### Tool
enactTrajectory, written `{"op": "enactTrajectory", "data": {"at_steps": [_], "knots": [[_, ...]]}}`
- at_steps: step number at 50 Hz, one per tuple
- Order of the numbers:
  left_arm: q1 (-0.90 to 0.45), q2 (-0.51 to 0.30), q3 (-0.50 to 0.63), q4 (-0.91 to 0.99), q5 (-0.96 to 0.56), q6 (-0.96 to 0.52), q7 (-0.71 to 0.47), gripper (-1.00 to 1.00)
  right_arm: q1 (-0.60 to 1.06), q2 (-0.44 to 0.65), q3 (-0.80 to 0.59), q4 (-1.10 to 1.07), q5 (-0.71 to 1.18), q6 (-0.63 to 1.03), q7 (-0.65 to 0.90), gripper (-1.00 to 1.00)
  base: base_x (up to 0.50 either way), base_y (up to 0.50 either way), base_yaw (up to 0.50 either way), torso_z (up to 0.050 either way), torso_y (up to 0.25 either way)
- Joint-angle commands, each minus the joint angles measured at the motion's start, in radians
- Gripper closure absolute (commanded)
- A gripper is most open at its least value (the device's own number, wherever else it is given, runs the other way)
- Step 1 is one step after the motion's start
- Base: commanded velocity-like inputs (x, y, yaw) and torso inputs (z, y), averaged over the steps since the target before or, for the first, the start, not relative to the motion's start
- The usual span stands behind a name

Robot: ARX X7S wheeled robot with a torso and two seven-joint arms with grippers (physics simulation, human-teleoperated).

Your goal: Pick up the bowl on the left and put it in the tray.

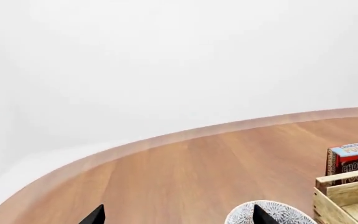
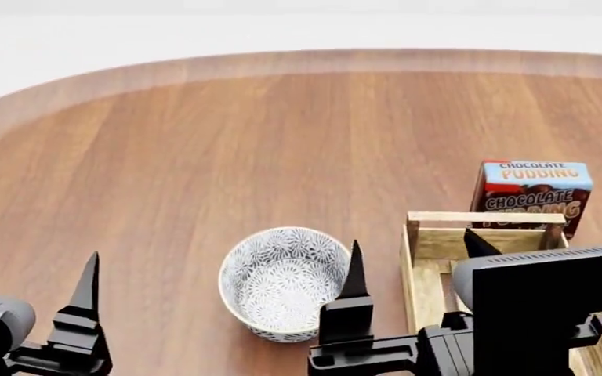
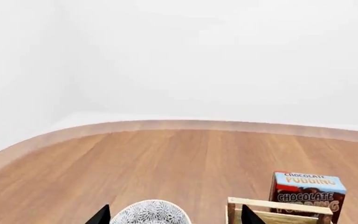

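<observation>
The bowl point(image 2: 283, 282) stands on the desk point(image 2: 228, 149), just left of the tray point(image 2: 426, 266); both hands are released, grasping nothing; we should lower the left hand point(image 2: 29, 270) squarely astride one rim wall before clenching.

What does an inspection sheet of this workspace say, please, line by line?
Surface: wooden table, bare apart from three things.
Job's things: patterned bowl upright on the table, empty, left of the slatted tray; nothing seen in the visible part of the tray.
Clutter: pudding box standing behind the tray.
Grippers: left gripper and right gripper both open, holding nothing.
Cables: nothing seen.
Surroundings: plain white.
</observation>
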Motion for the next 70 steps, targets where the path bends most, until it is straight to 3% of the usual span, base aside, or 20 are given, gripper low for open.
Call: {"op": "enactTrajectory", "data": {"at_steps": [1, 34, 42, 70], "knots": [[-0.071, 0.049, -0.112, 0.048, -0.099, -0.086, 0.066, -1.00, 0.111, -0.007, 0.092, -0.037, 0.100, 0.128, 0.053, -1.00, 0.00, 0.00, 0.00, 0.050, 0.000], [-0.022, 0.038, -0.084, -0.031, -0.074, 0.003, 0.057, -1.00, 0.032, 0.029, 0.035, -0.023, 0.032, 0.012, -0.003, -1.00, 0.00, 0.00, 0.00, 0.050, 0.000], [-0.014, 0.042, -0.103, -0.014, -0.094, 0.027, 0.066, -1.00, 0.023, 0.035, 0.031, -0.027, 0.035, 0.000, -0.005, -1.00, 0.00, 0.00, 0.00, 0.000, 0.000], [0.007, 0.019, -0.077, -0.016, -0.072, 0.087, 0.056, -1.00, 0.001, 0.054, 0.012, -0.028, 0.025, -0.040, -0.004, -1.00, 0.00, 0.00, 0.00, 0.004, -0.245]]}}
